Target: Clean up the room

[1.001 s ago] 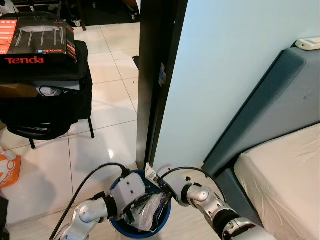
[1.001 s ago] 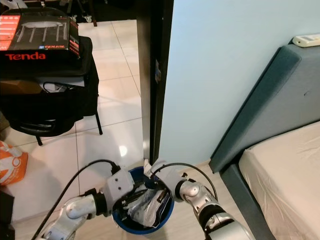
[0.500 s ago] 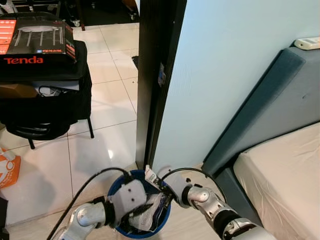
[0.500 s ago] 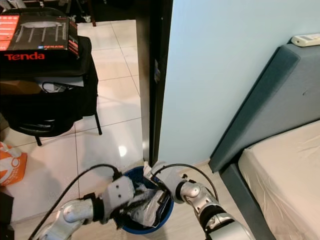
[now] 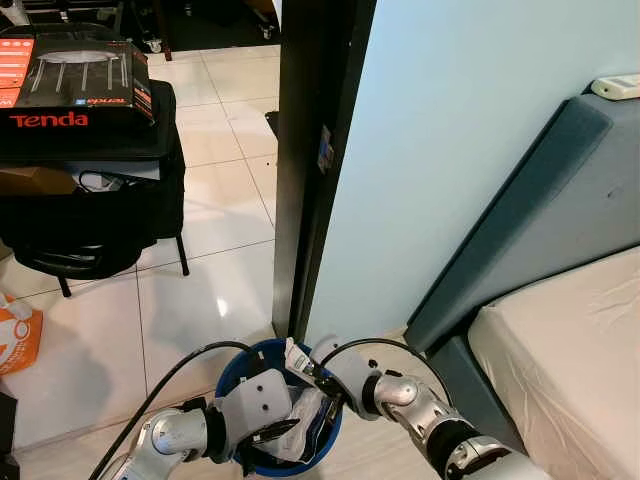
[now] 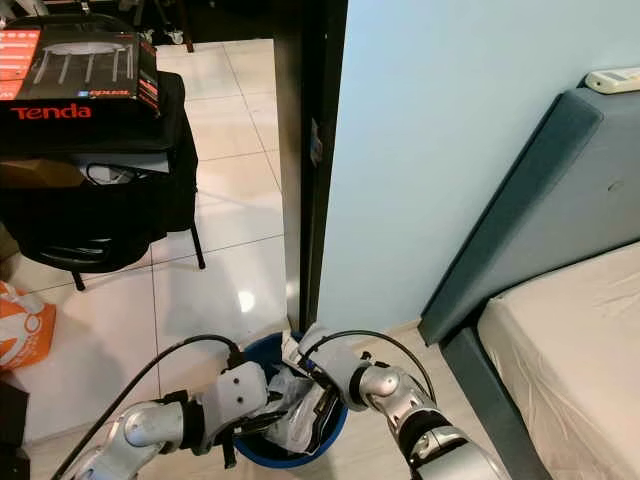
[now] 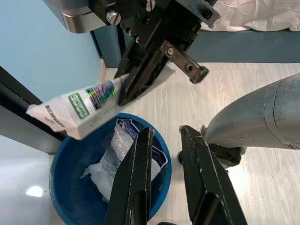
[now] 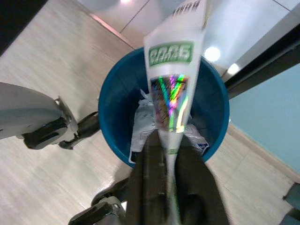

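A blue round bin [image 5: 232, 366] stands on the floor at my feet, with a crumpled clear wrapper [image 7: 121, 155] lying inside. My right gripper [image 5: 326, 387] is shut on a white tube with a green label [image 8: 171, 89], held tilted over the bin's far rim; the tube [image 7: 78, 110] points toward the door frame. My left gripper [image 7: 165, 174] hovers over the bin's near side, open, with nothing between its fingers [image 7: 137, 183]. In the head views the left gripper [image 5: 276, 432] sits just beside the right one.
A black door post [image 5: 310, 150] and pale blue wall rise just behind the bin. A bed with a grey-blue headboard [image 5: 545, 225] and a remote [image 5: 615, 87] is at right. A black chair holding a Tenda box [image 5: 75, 70] and an orange bag [image 5: 14, 338] are left.
My left gripper has drawn back toward me over the bin's near side, and the wrapper lies in the bin. The right gripper keeps the tube over the rim, shifted slightly.
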{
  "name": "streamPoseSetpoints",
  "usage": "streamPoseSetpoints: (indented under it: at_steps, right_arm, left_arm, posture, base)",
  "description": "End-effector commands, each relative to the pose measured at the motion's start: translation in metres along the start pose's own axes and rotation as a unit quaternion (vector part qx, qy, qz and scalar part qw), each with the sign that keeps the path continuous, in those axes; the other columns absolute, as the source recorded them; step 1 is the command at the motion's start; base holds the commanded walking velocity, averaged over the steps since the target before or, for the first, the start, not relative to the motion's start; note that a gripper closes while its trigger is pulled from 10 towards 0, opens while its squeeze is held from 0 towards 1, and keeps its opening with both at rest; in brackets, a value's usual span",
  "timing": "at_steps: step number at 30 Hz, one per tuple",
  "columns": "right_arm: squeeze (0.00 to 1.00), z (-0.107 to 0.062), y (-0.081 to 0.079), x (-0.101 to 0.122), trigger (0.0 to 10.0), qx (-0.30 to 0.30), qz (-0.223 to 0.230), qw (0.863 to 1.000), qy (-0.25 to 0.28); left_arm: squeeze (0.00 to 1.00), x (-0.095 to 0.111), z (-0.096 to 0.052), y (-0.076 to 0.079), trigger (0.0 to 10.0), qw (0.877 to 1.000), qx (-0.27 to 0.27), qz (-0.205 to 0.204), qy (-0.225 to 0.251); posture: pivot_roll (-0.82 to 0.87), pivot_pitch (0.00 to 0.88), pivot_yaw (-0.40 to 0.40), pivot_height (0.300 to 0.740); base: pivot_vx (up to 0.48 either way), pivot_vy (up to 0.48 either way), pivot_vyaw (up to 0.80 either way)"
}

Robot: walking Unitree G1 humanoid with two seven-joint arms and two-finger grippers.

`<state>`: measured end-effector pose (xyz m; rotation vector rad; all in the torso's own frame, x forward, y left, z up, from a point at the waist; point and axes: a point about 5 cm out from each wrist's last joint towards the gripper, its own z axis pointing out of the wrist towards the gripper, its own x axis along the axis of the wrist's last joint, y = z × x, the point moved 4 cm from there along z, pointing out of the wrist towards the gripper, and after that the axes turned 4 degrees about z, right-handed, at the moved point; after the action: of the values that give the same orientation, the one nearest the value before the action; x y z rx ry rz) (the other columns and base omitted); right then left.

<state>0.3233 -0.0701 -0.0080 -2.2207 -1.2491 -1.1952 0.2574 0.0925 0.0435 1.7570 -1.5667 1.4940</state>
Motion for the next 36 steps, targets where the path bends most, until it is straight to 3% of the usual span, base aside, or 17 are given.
streamPoseSetpoints:
  at_steps: [1, 5, 6, 8, 9, 17, 20, 21, 24, 25, 26, 27, 29, 31, 33, 34, 36]
  right_arm:
    - [1.0, 0.0, -0.006, -0.01, 10.0, 0.013, 0.001, 1.0, -0.014]
    - [1.0, -0.001, -0.006, -0.011, 10.0, 0.011, -0.005, 1.0, -0.019]
    - [0.63, -0.001, -0.005, -0.011, 10.0, 0.01, -0.007, 1.0, -0.021]
    - [0.63, -0.001, -0.005, -0.012, 10.0, 0.01, -0.008, 1.0, -0.022]
    - [0.0, -0.001, -0.005, -0.012, 10.0, 0.008, -0.01, 1.0, -0.023]
    - [0.0, -0.003, 0.005, -0.011, 10.0, -0.03, 0.009, 0.999, -0.015]
    - [0.0, -0.012, 0.036, 0.0, 10.0, -0.129, 0.077, 0.988, 0.027]
    - [0.0, -0.012, 0.036, 0.0, 10.0, -0.129, 0.077, 0.988, 0.027]
    - [0.0, -0.02, 0.055, 0.005, 10.0, -0.196, 0.127, 0.97, 0.057]
    - [0.0, -0.02, 0.055, 0.005, 10.0, -0.196, 0.127, 0.97, 0.057]
    - [0.0, -0.023, 0.058, 0.003, 10.0, -0.215, 0.156, 0.962, 0.07]
    - [0.0, -0.023, 0.058, 0.003, 10.0, -0.215, 0.156, 0.962, 0.07]
    - [0.0, -0.026, 0.056, -0.007, 10.0, -0.239, 0.204, 0.945, 0.085]
    - [0.0, -0.026, 0.056, -0.007, 10.0, -0.239, 0.204, 0.945, 0.085]
    - [0.0, -0.027, 0.051, -0.015, 10.0, -0.244, 0.222, 0.94, 0.088]
    - [0.0, -0.028, 0.047, -0.024, 10.0, -0.253, 0.235, 0.934, 0.087]
    - [0.0, -0.031, 0.046, -0.032, 10.0, -0.265, 0.244, 0.929, 0.084]
  left_arm:
    - [0.0, -0.002, -0.001, 0.006, 10.0, 1.0, -0.016, 0.006, -0.009]
    - [0.0, -0.002, 0.0, 0.005, 10.0, 1.0, -0.015, 0.007, -0.009]
    - [0.0, -0.001, 0.0, 0.005, 10.0, 1.0, -0.015, 0.008, -0.008]
    - [0.0, -0.001, 0.0, 0.005, 10.0, 1.0, -0.016, 0.008, -0.008]
    - [0.0, -0.001, 0.0, 0.005, 10.0, 1.0, -0.016, 0.009, -0.009]
    - [0.0, -0.002, 0.001, -0.001, 10.0, 1.0, 0.011, 0.009, -0.013]
    - [0.0, -0.027, 0.001, -0.031, 10.0, 0.985, 0.148, -0.047, -0.074]
    - [0.0, -0.027, 0.001, -0.031, 10.0, 0.985, 0.148, -0.047, -0.074]
    - [0.0, -0.05, -0.004, -0.045, 10.0, 0.957, 0.24, -0.103, -0.123]
    - [0.0, -0.05, -0.004, -0.045, 10.0, 0.957, 0.24, -0.103, -0.123]
    - [0.0, -0.063, -0.006, -0.044, 10.0, 0.938, 0.277, -0.16, -0.137]
    - [0.0, -0.063, -0.006, -0.044, 10.0, 0.938, 0.277, -0.16, -0.137]
    - [0.0, -0.089, -0.01, -0.035, 10.0, 0.893, 0.327, -0.258, -0.169]
    - [0.0, -0.089, -0.01, -0.035, 10.0, 0.893, 0.327, -0.258, -0.169]
    - [0.0, -0.105, -0.015, -0.028, 10.0, 0.874, 0.343, -0.272, -0.211]
    - [0.0, -0.116, -0.02, -0.024, 10.0, 0.854, 0.363, -0.288, -0.236]
    - [0.0, -0.122, -0.021, -0.02, 10.0, 0.845, 0.37, -0.295, -0.249]
  posture:
    - [0.13, 0.214, -0.095, 0.74]
    - [0.13, 0.212, -0.094, 0.74]
    - [0.13, 0.212, -0.093, 0.74]
    - [0.13, 0.214, -0.093, 0.74]
    - [0.13, 0.218, -0.093, 0.74]
    - [0.12, 0.213, -0.087, 0.74]
    - [0.11, 0.18, -0.084, 0.74]
    - [0.11, 0.18, -0.084, 0.74]
    - [0.1, 0.164, -0.082, 0.74]
    - [0.1, 0.164, -0.082, 0.74]
    - [0.08, 0.118, -0.073, 0.74]
    - [0.08, 0.118, -0.073, 0.74]
    - [0.07, 0.093, -0.063, 0.74]
    - [0.07, 0.093, -0.063, 0.74]
    - [0.06, 0.075, -0.05, 0.74]
    - [0.04, 0.059, -0.036, 0.74]
    - [0.04, 0.054, -0.031, 0.74]
  base:
    - [0.0, 0.0, 0.0]
    - [0.0, 0.0, 0.0]
    - [0.0, 0.0, 0.0]
    - [0.0, 0.0, 0.0]
    - [0.0, 0.0, 0.0]
    - [0.0, 0.0, 0.0]
    - [0.0, 0.0, 0.0]
    - [0.0, 0.0, 0.0]
    - [0.0, 0.0, 0.0]
    - [0.0, 0.0, 0.0]
    - [0.0, 0.0, 0.0]
    - [0.0, 0.0, 0.0]
    - [0.0, 0.0, 0.0]
    - [0.0, 0.0, 0.0]
    - [0.0, 0.0, 0.0]
    - [0.0, 0.0, 0.0]
    - [0.0, 0.0, 0.0]
